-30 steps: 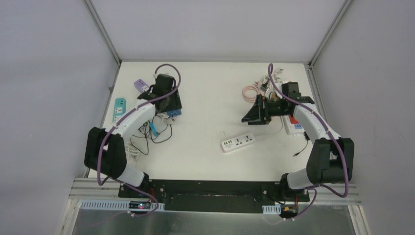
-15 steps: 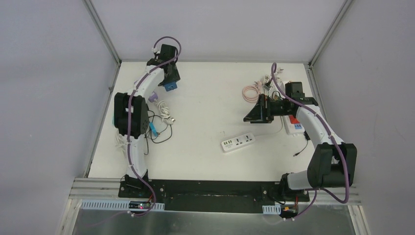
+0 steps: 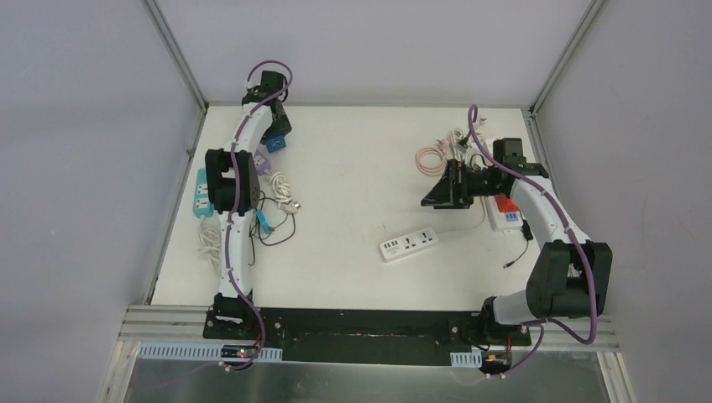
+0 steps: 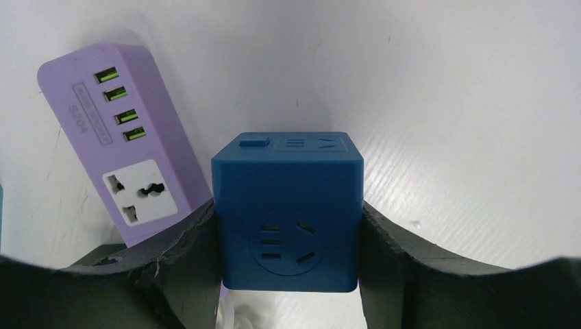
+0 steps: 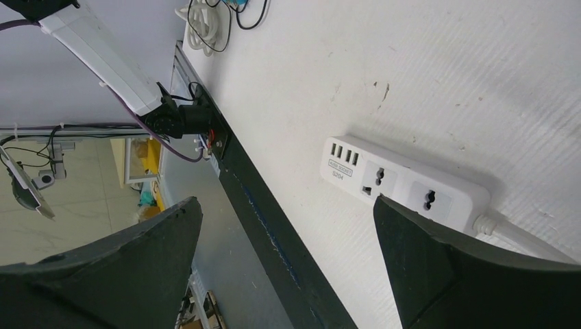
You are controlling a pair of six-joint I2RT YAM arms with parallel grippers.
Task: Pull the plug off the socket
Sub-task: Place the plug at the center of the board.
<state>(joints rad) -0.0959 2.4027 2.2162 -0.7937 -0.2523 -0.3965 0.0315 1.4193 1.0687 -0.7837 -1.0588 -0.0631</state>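
Note:
My left gripper (image 3: 274, 139) is shut on a blue cube socket (image 3: 275, 144) at the far left back of the table. In the left wrist view the cube (image 4: 288, 205) sits squarely between my fingers (image 4: 185, 260), just above the table. Its near and top faces show empty outlets with no plug in them. A purple power strip (image 4: 123, 164) lies just left of it and also shows from above (image 3: 262, 163). My right gripper (image 3: 441, 191) is open and empty, held above the table right of centre, above a white power strip (image 5: 404, 188).
The white power strip (image 3: 409, 244) lies mid-table. A teal strip (image 3: 202, 191) is at the left edge. Black and white cables (image 3: 273, 222) tangle by the left arm. A pink coiled cable (image 3: 431, 158) and a white-and-red strip (image 3: 506, 214) are at the right.
My left arm has swung back toward the far left corner, carrying the blue cube socket. My right gripper has shifted only slightly and stays open.

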